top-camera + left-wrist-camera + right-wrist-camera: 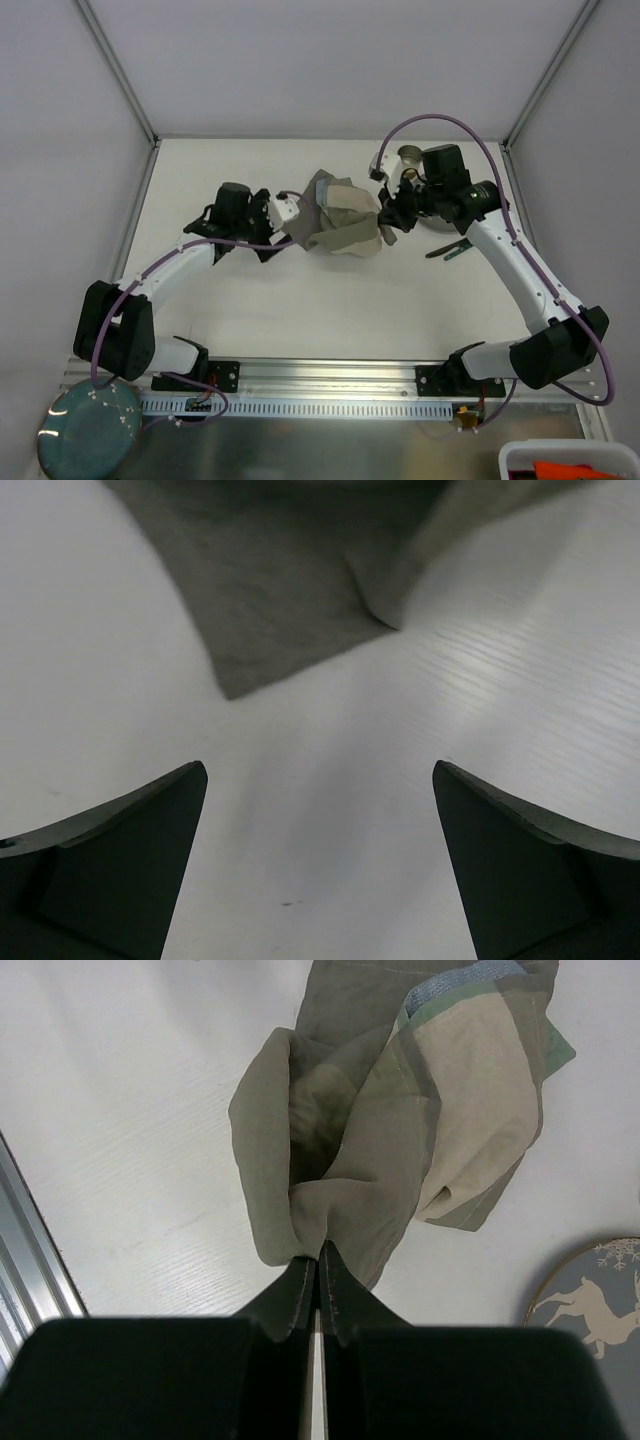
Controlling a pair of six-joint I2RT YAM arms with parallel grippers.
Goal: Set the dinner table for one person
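The right fingers (318, 1252) pinch the mat (400, 1130) tight, so the spread left fingers (320, 770) should grab the mat corner nearest them and pull it flat on the bench (520, 680).

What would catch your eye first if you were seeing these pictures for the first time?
Centred on the dinner table lies a crumpled green-and-beige cloth mat. The right gripper is shut on its edge; the left gripper stands open just short of a corner. A deer-patterned plate lies right of the mat.
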